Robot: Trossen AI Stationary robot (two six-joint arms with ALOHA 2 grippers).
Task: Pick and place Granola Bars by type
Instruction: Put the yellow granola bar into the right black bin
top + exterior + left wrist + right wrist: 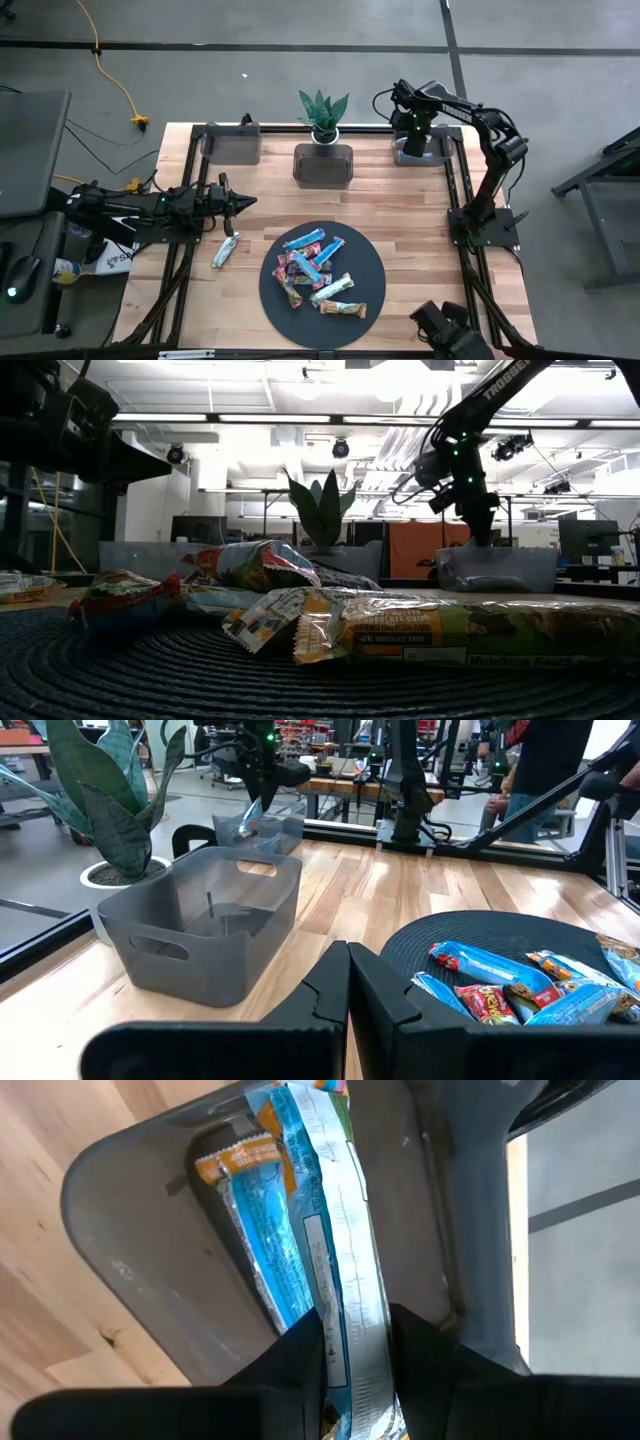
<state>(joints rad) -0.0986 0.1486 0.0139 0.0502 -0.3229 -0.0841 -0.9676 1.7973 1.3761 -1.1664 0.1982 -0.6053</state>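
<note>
The right gripper (355, 1342), clamped on a blue granola bar (335, 1270), hangs in the right bin (425, 150), which holds another blue bar (262, 1230). More granola bars (318, 270) lie on the round mat (370, 262). Left gripper (243, 204) closed, empty.
</note>
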